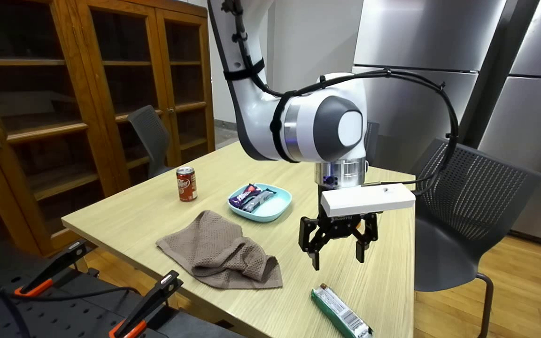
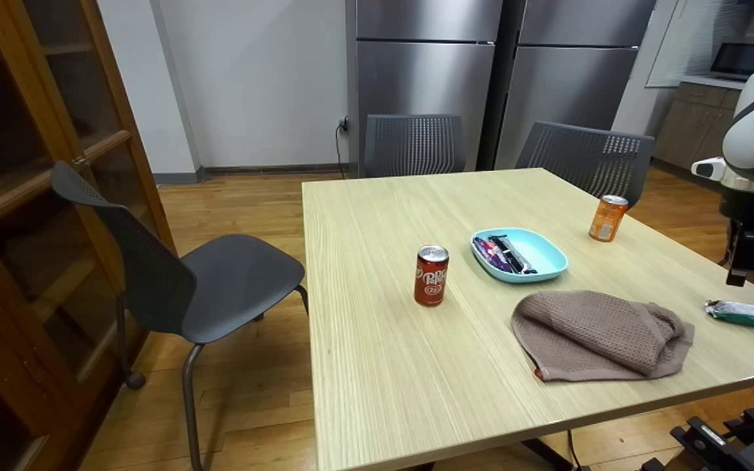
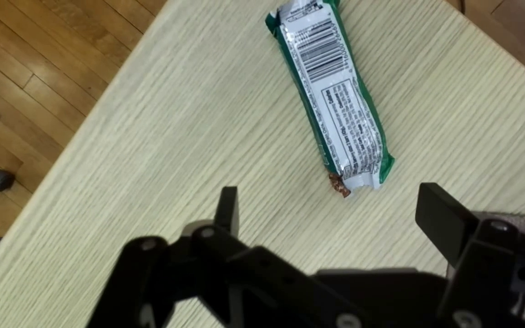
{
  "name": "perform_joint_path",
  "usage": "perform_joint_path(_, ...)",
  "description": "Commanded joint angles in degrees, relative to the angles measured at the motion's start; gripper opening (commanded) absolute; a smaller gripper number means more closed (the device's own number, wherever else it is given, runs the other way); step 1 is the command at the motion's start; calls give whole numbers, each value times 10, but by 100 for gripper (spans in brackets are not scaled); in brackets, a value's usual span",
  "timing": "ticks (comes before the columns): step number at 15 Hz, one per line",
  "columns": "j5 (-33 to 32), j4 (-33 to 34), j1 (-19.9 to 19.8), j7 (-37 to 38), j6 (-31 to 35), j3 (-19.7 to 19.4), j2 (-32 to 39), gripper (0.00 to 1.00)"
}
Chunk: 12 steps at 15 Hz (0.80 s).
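My gripper (image 1: 338,259) hangs above the pale wooden table with its fingers wide apart and nothing between them. A green and white wrapped bar (image 1: 343,313) lies on the table below it, close to the table edge. In the wrist view the bar (image 3: 333,95) has its torn end, with a brown piece sticking out, pointing toward the gap between the fingertips (image 3: 229,207). The fingers do not touch it. A crumpled brown cloth (image 1: 226,253) lies beside the bar. In an exterior view only part of the gripper shows, above the bar (image 2: 753,315) at the right edge.
A turquoise dish (image 2: 550,261) holds two wrapped bars, one purple (image 1: 246,196) and one grey (image 1: 258,200). A red soda can (image 2: 431,275) and an orange can (image 2: 609,218) stand on the table. Grey chairs (image 1: 467,211) surround it. Clamps (image 1: 150,300) stick up at the near mount.
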Motion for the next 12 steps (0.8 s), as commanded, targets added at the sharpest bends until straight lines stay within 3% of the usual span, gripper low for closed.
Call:
perform_joint_path(1, 4, 1, 4, -2, -1, -3, 1, 100)
perform_joint_path(5, -11, -3, 4, -15, 1, -11, 4, 100)
perform_joint_path(7, -17, -3, -17, -69, -2, 1, 10, 100)
perform_joint_path(12, -27, 5, -26, -156, -1, -11, 36, 100)
